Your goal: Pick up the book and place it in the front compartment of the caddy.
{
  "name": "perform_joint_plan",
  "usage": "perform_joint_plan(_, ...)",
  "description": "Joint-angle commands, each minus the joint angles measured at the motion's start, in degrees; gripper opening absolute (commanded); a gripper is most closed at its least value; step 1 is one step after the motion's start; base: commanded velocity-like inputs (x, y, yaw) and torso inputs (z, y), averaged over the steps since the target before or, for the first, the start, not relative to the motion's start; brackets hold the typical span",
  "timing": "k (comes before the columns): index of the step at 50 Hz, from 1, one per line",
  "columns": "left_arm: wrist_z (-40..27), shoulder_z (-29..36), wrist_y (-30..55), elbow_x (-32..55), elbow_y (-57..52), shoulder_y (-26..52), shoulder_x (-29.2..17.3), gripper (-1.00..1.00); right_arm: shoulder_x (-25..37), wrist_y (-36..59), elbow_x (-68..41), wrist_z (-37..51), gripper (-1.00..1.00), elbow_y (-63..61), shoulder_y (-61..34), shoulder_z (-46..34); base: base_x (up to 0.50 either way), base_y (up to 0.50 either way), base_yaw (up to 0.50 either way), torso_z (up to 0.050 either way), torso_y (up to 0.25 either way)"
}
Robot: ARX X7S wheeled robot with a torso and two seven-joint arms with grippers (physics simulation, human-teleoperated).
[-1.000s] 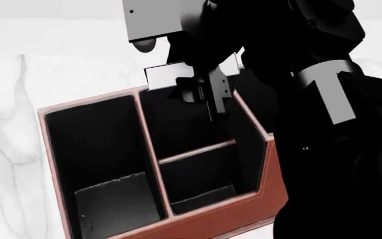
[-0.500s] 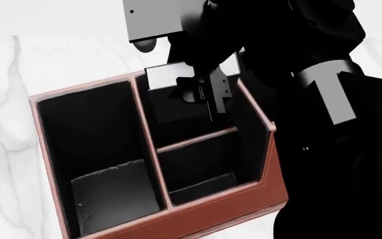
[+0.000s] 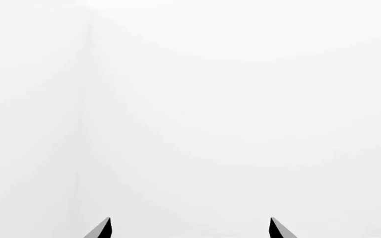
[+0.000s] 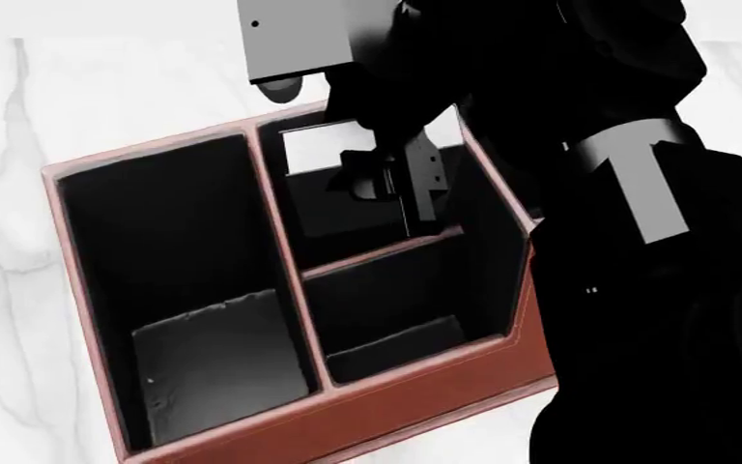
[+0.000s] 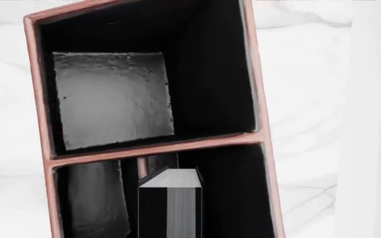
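The reddish-brown caddy (image 4: 410,406) with black lining stands on white marble. My right gripper (image 4: 400,188) is shut on the black book (image 4: 324,152), whose pale page edges face up. It holds the book upright over the back compartment (image 4: 326,215), the far right cell behind the low partition (image 4: 378,253). In the right wrist view the book (image 5: 170,198) hangs over a dark cell below the caddy's cross wall (image 5: 157,148). Whether the book touches the floor is hidden. My left gripper (image 3: 190,229) is open and empty against plain white.
A large cell (image 4: 178,271) with a grey floor fills the caddy's left side. A shallower cell (image 4: 390,324) lies in front of the partition, beside the low stepped wall (image 4: 522,290). White marble table (image 4: 11,242) surrounds the caddy.
The caddy has shifted up and left in the head view. The held book now sits within the far right cell's outline instead of over the back rim.
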State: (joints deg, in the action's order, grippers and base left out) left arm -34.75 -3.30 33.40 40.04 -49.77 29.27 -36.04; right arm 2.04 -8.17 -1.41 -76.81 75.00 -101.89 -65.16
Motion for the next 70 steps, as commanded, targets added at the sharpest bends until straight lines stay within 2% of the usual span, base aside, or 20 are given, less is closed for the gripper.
perform_joint_plan(1,1.18,-0.72,-0.81,-1.26,0.08,0.14,0.68,1.0,-1.21,-0.58,1.22,-0.3,-1.0,-0.01,-0.48,3.27,0.0,0.0,0.0,0.0,0.0)
perform_joint_plan(7,1.18,-0.78,-1.06,-1.11,0.17,0.07,0.7,1.0,-1.17,-0.45,1.22,-0.24,-1.0,-0.01,-0.46,3.3,0.0,0.0,0.0,0.0,-0.174)
perform_joint_plan(69,0.64,-0.82,-2.04,0.16,0.6,0.3,0.27,1.0,-1.16,1.52,1.55,1.9,-1.0,-0.01,-0.21,1.74,0.0,0.0,0.0,0.0,-0.014)
perform_joint_plan(70,0.6,-0.89,-2.04,0.26,0.59,0.27,0.27,1.0,-1.18,1.76,1.6,2.14,1.0,-0.01,-0.22,1.57,0.0,0.0,0.0,0.0,0.0)
